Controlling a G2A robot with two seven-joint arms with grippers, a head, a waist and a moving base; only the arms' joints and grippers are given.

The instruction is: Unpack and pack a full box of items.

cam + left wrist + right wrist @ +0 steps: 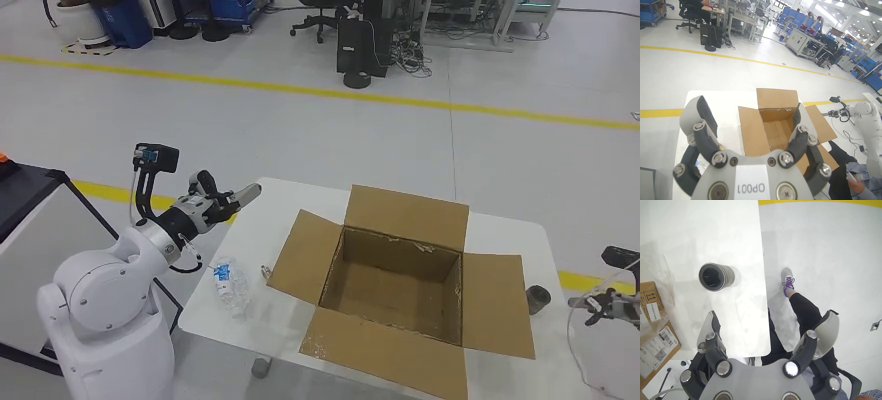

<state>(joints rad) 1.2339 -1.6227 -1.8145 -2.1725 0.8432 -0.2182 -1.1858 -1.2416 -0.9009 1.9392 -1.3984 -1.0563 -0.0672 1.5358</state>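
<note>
top view: cardboard box (405, 215) sat upright at the centre of the white tabletop (500, 235), all four flaps folded outward. no items visible inside; bare cardboard floor seen from the left wrist view too.

left end effector (749, 102): fingers spread wide, nothing between them. in the top view it hung at the upper left edge of the tabletop, apart from the box and pointed toward it.

right end effector (772, 313): fingers also spread wide, holding nothing. it hung over the tabletop's edge, one finger above the white surface and the other above the floor.

metal cylinder (716, 277): stood upright on the tabletop, near the right edge of the frame in the top view, just beyond the box's right flap.

crumpled clear plastic bag (230, 283): on the tabletop at lower left, near the box's left flap.
</note>
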